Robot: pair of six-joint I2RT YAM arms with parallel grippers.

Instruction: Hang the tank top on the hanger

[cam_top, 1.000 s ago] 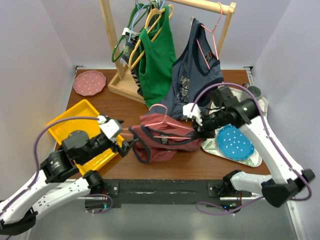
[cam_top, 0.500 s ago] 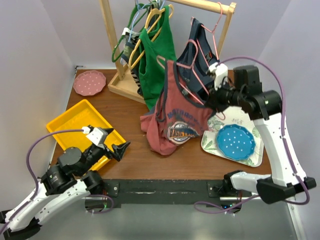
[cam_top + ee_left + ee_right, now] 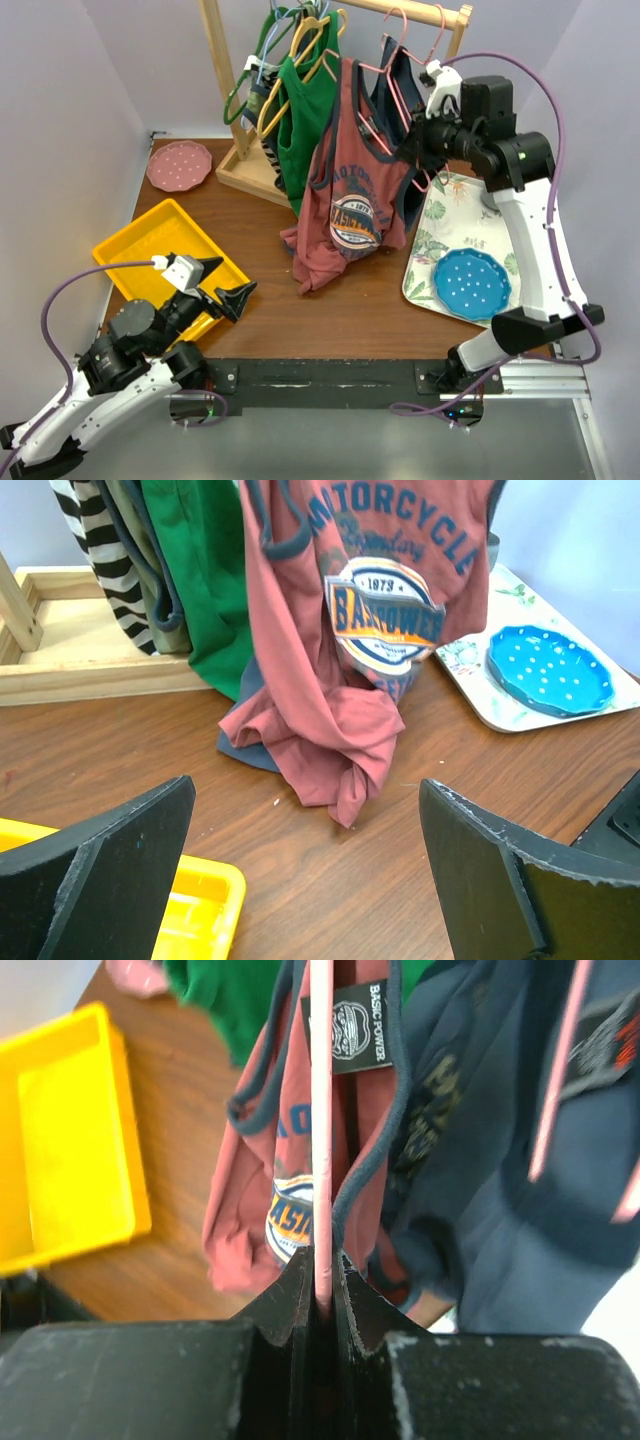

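The right gripper (image 3: 322, 1278) is clamped tight on the pink wire of the hanger (image 3: 321, 1100), which only its own wrist view makes plain. The tank top (image 3: 262, 1210) drapes from that wire. From overhead it hangs beside the wooden rack (image 3: 240, 178) at the far edge. The left wrist view shows its hem bunched on the counter (image 3: 300, 880). The left gripper (image 3: 305, 785) gapes wide, holding nothing, by the yellow tray (image 3: 150, 245) towards the near left corner.

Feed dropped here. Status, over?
Left gripper open, raised. Right gripper shut on pink hanger. Red tank top hanging on it, hem on table. Navy tank top close alongside.
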